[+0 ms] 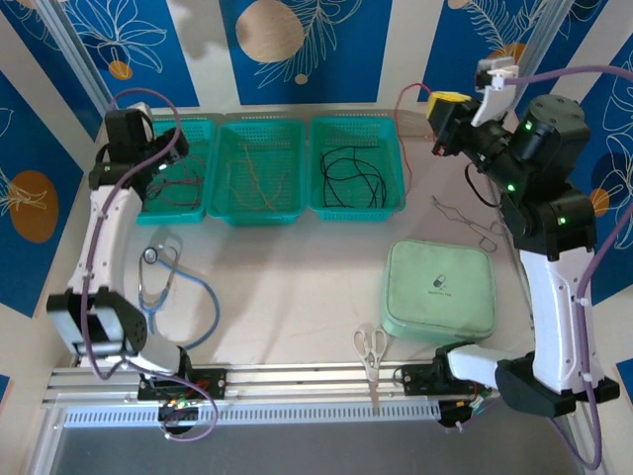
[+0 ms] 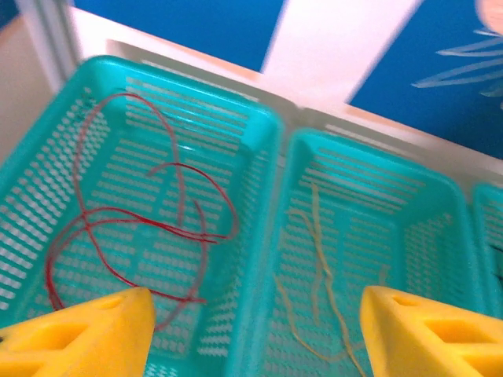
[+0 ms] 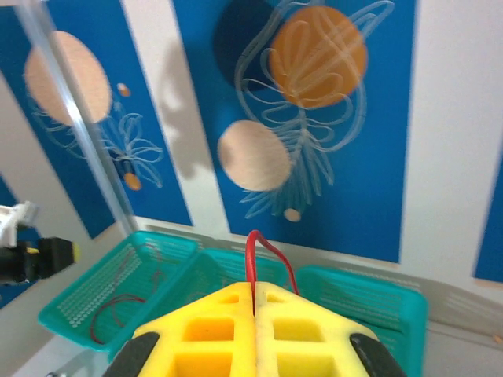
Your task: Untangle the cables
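My left tool (image 2: 251, 338) is open, its two yellow fingers (image 2: 86, 334) stand far apart and there is nothing between them. It hangs over the left basket (image 2: 196, 90), and in the view from above I see it at the top of that basket, near the back wall. The red cables (image 2: 141, 228) lie in loose loops on the floor of the left basket. Next to it is the middle basket (image 1: 262, 218), and the yellow-tan cables (image 2: 322, 267) lie in it in long wavy lines. The black cables (image 1: 351, 173) lie curled up in the right basket (image 1: 356, 212). All three baskets are green and stand side by side at the back of the worktop (image 1: 297, 287). My right tool (image 3: 253, 294) is shut tight on a red loop (image 3: 263, 251), which sticks up from between its fingers. This tool is held high in the air by the right end of the baskets, and it points toward the wall. A thin metal tool with ring handles lies on the worktop under my right arm. A green case (image 1: 438, 290) sits in front of it. A pair of scissors (image 1: 371, 346) lies near the front edge, just left of the case. A stethoscope (image 1: 213, 307) with a blue tube lies on the left side, close to my left arm
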`<state>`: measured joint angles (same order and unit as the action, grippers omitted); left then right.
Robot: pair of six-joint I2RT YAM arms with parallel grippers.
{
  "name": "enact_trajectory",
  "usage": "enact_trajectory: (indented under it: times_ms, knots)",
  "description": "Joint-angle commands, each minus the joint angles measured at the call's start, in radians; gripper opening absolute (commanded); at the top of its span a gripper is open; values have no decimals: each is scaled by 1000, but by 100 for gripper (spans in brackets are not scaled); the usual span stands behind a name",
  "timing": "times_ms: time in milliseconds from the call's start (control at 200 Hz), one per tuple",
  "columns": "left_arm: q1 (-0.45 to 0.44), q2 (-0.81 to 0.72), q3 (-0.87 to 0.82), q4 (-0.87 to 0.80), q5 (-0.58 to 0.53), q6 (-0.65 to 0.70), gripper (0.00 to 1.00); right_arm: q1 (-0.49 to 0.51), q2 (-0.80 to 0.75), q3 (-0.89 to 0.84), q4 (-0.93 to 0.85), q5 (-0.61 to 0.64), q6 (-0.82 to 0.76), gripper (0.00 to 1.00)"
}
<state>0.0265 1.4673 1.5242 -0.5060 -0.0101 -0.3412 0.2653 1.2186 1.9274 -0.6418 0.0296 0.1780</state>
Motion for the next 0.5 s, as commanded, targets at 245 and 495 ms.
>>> enact_trajectory:
  times_ms: [245, 495]
  knots:
    - [-160, -359, -412, 60, 31, -142, 69, 353, 265, 367, 112, 88, -91, 0]
    - [-165, -567, -470, -44, 50, -68, 70, 453, 547, 613, 132, 52, -58, 0]
